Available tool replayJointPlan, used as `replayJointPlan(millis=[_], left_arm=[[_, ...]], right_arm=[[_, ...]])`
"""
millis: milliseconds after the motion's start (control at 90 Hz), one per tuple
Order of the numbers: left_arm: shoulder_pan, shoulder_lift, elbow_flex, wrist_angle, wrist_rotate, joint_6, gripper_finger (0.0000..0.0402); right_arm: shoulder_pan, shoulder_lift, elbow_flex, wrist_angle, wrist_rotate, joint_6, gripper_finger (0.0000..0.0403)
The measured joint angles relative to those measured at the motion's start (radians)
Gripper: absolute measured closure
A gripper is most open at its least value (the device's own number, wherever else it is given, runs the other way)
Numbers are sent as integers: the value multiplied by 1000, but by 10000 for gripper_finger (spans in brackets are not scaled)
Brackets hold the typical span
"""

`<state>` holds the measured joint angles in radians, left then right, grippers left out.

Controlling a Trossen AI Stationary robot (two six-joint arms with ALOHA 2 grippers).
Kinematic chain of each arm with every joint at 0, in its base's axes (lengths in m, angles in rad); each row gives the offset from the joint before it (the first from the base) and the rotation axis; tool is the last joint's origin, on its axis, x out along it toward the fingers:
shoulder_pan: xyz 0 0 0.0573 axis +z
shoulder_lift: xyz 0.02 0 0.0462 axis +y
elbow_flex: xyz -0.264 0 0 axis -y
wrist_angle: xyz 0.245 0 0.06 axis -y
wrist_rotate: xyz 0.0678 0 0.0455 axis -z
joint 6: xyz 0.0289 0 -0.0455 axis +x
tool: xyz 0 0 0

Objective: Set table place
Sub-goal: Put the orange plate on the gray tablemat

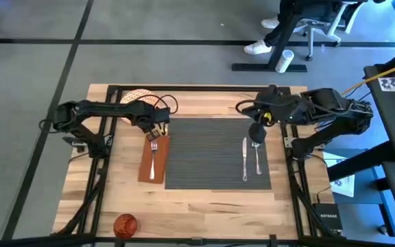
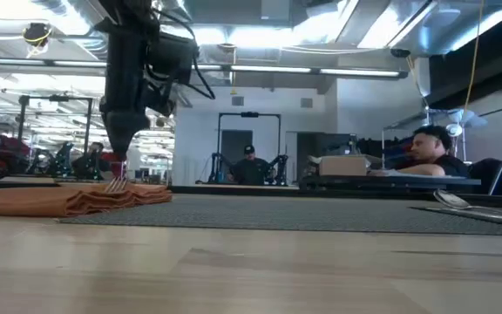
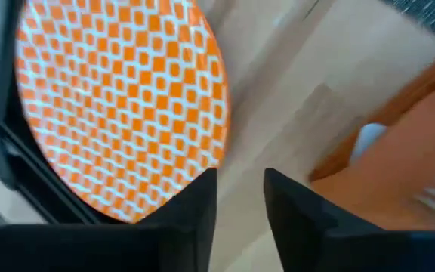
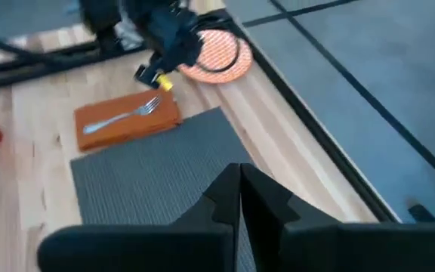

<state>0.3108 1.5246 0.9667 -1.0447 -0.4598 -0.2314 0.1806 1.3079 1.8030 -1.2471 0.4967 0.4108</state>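
left gripper above fork on napkin, jaws slightly apart. right gripper jaws together. plate at tabletop corner: a shallow rim grip risks slipping.

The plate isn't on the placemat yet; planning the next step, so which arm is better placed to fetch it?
Probably the left. Its hand hovers beside the plate at the table's far left, fingers open. The right hand is over the placemat, farther off.

Orange-checked plate, brown napkin, grey ribbed placemat
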Motion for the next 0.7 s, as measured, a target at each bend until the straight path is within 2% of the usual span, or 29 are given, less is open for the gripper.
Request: replayJointPlan(millis=[222, 700], left_arm=[[23, 0, -107, 72, -53, 60, 286], [117, 0, -276, 304, -53, 172, 285]], right_arm=[[0, 0, 0, 20, 27, 1, 403], [0, -13, 0, 21, 29, 4, 403]])
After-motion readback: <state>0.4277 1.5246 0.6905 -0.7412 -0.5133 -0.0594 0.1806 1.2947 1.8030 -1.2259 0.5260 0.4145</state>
